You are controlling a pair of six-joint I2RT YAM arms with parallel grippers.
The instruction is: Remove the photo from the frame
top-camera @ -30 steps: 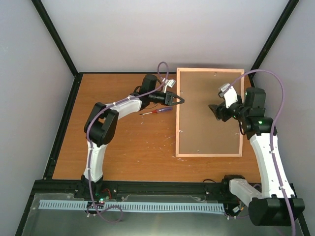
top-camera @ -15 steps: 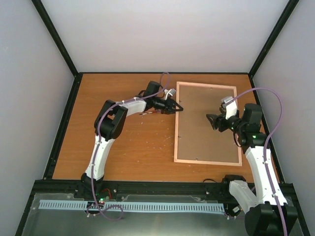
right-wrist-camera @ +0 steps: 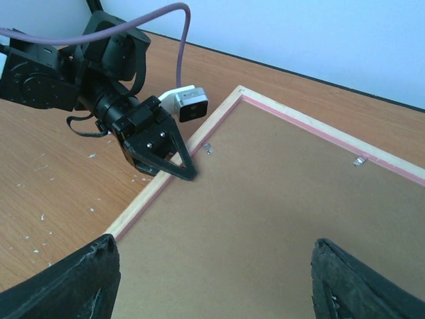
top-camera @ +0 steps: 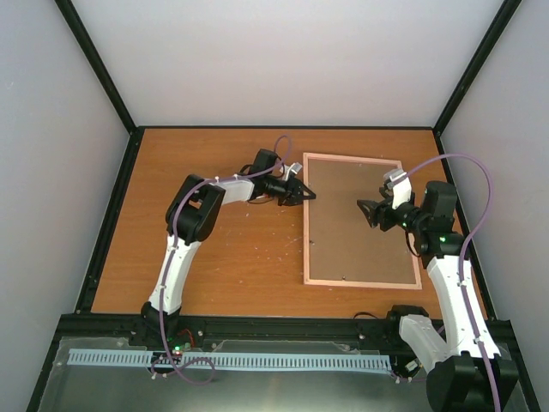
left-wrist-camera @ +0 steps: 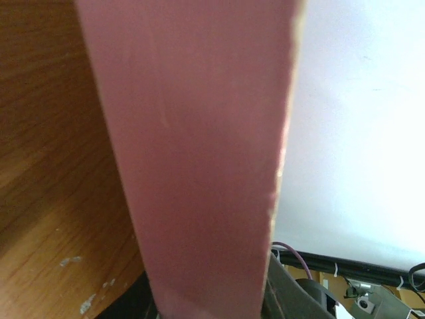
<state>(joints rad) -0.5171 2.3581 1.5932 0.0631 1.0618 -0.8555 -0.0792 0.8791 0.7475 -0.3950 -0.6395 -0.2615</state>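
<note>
Frame (top-camera: 343,249) was noted lying back-up on the right half of the counter (top-camera: 214,257), brown panel uppermost. Left tool (top-camera: 302,192) was seen narrowly closed, pinched on the frame's left rail near its far corner. Right tool (top-camera: 367,212) was held spread wide above the panel, with nothing gripped.

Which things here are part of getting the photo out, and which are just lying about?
In the job: the frame, brown back up; left gripper clamped on its left rail; right gripper open above it. Photo hidden.
Lying about: white flecks on the table.
</note>
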